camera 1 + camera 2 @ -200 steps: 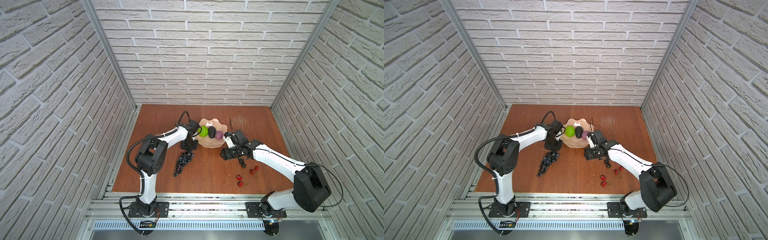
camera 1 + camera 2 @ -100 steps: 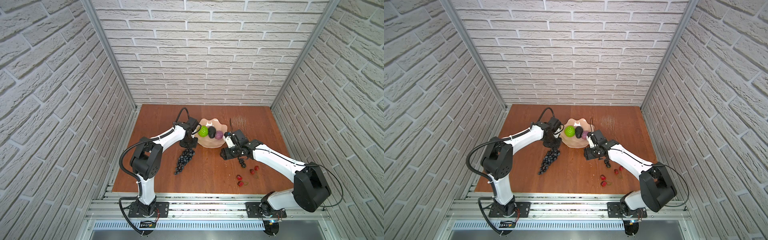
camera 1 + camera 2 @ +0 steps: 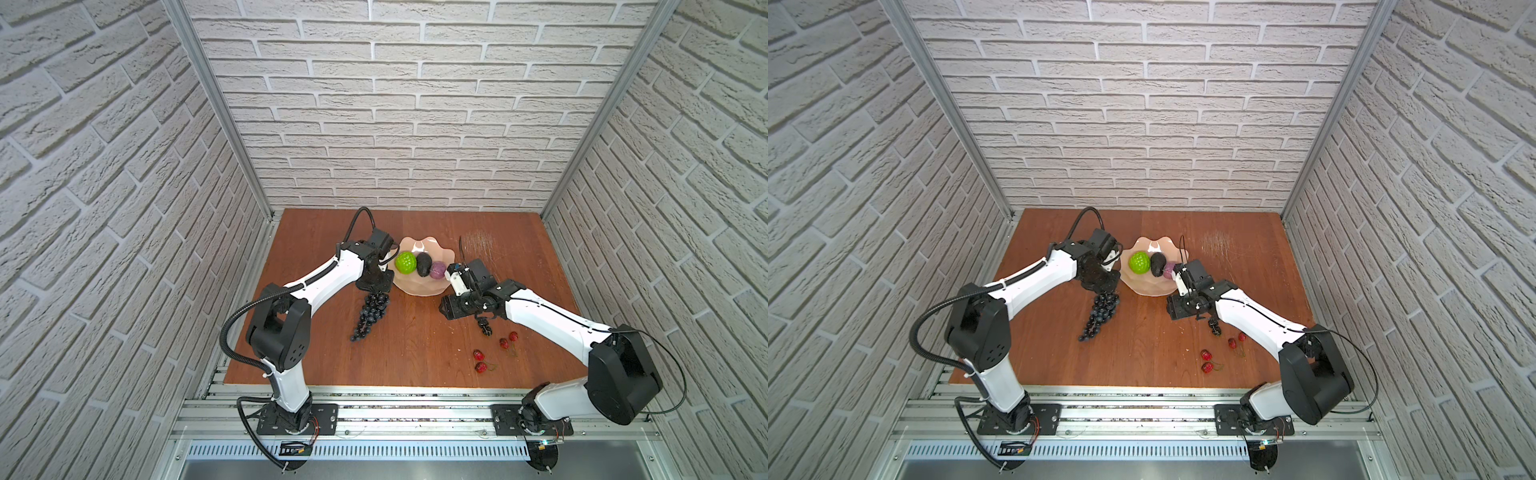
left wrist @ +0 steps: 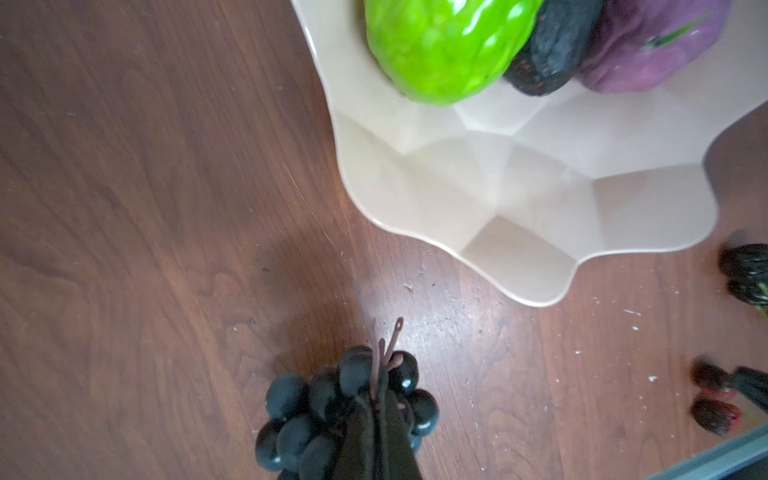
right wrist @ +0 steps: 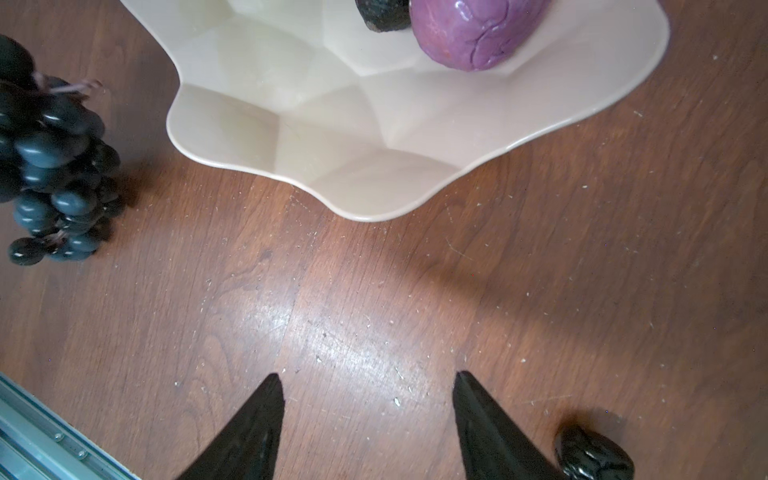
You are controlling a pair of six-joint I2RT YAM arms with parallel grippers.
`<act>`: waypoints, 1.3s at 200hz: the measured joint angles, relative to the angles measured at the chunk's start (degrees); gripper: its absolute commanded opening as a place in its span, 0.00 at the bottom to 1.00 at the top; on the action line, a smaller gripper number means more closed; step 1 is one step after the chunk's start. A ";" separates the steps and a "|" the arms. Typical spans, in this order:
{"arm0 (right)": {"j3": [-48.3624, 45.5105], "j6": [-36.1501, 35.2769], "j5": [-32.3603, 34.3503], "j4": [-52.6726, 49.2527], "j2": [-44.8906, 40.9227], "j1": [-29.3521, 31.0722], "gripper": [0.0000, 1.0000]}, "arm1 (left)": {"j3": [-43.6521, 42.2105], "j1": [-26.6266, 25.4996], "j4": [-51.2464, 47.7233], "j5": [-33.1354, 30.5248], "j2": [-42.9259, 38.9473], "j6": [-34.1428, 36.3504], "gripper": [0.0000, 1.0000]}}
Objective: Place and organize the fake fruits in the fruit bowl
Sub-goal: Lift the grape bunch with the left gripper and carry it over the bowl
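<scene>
My left gripper (image 4: 380, 405) (image 3: 376, 286) (image 3: 1102, 286) is shut on the stem of the dark grape bunch (image 3: 370, 313) (image 3: 1100, 313) (image 4: 291, 399) (image 5: 54, 166), just left of the fruit bowl (image 3: 415, 289) (image 3: 1150, 286) (image 4: 498, 187) (image 5: 332, 124). The bunch trails down toward the front, its tail at the table. In the bowl lie the green fruit (image 3: 406, 262) (image 4: 444, 45), avocado (image 3: 424, 264) (image 4: 552, 45) and purple fruit (image 3: 437, 270) (image 5: 478, 29). My right gripper (image 5: 365, 376) (image 3: 445, 309) (image 3: 1173, 311) hangs open over bare wood before the bowl.
Black berries (image 3: 484, 326) (image 3: 1214, 327) (image 5: 594, 457) lie beside my right gripper's finger (image 5: 490, 424). Several red cherries (image 3: 480, 355) (image 3: 1205, 354) sit at the front right. The near half of the bowl holds nothing. Brick walls close in three sides.
My left arm's elbow has swung toward the front left, and the grape bunch has risen. The right arm has not moved.
</scene>
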 measured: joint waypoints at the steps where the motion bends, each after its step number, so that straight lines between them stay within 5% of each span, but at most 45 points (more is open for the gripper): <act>1: 0.00 0.00 0.00 0.00 -0.04 0.00 0.66 | 0.04 0.00 -0.04 -0.02 -0.15 0.00 0.00; 75: 1.31 -0.04 0.02 -0.28 -2.97 -0.81 0.67 | 18.36 -0.02 -6.01 2.60 -5.49 -1.75 0.00; 155: 1.44 -0.35 -1.51 -1.90 -10.16 -11.76 0.68 | 46.69 -4.28 -6.91 8.17 15.21 -2.56 0.00; 260: -0.70 -1.44 -2.69 -2.64 -11.10 -13.70 0.68 | 47.34 -6.16 0.24 13.38 22.40 -8.85 0.00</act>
